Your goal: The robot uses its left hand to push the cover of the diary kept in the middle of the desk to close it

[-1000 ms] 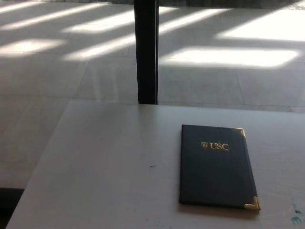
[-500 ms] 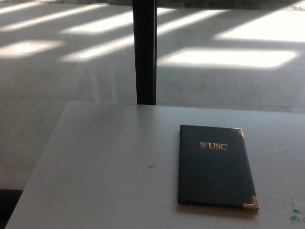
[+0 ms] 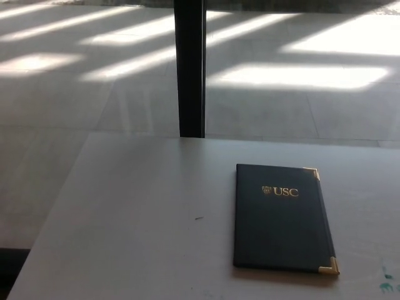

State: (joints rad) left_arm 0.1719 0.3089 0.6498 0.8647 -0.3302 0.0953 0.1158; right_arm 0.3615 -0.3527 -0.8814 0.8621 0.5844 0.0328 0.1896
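Observation:
A dark diary (image 3: pixel 281 219) with gold corner caps and gold "USC" lettering lies flat and closed on the white desk (image 3: pixel 137 219), right of the desk's middle. Its spine runs along its left side. No part of the robot shows in the head view; neither hand is visible.
A black vertical post (image 3: pixel 190 69) rises behind the desk's far edge. Beyond it is a tiled floor with bright sun patches. A small dark speck (image 3: pixel 199 218) sits on the desk left of the diary, and green paint marks (image 3: pixel 387 282) lie at the lower right.
The whole picture shifted slightly left, so the camera moved a little. The diary has stayed closed in the same place on the desk.

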